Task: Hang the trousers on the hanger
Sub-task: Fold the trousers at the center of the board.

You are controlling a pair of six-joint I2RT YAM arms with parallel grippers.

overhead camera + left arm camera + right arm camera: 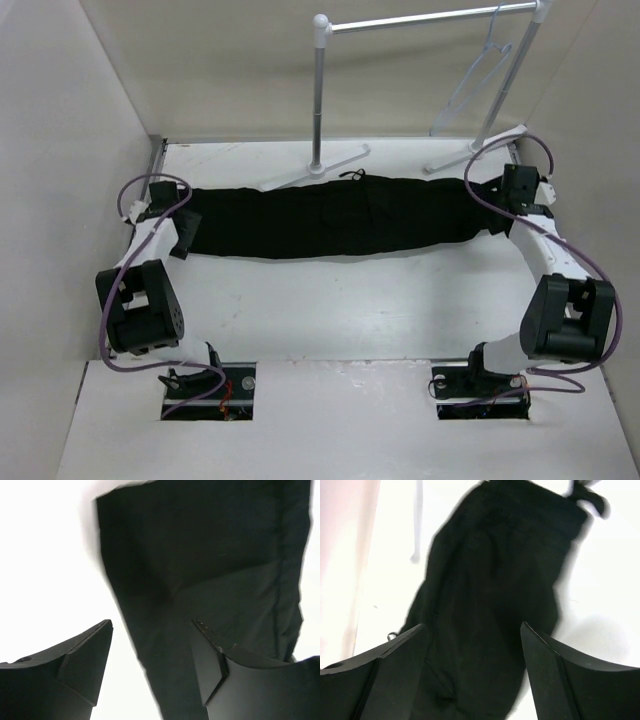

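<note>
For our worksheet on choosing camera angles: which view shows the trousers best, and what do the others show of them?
The top external view: the trousers lie stretched full length across the table. Each wrist view shows only one end, close up and blurred.

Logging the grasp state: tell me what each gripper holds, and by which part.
Nothing is held. The left gripper and the right gripper both stand open over opposite ends of the trousers. No fabric is pinched between their fingers.
</note>
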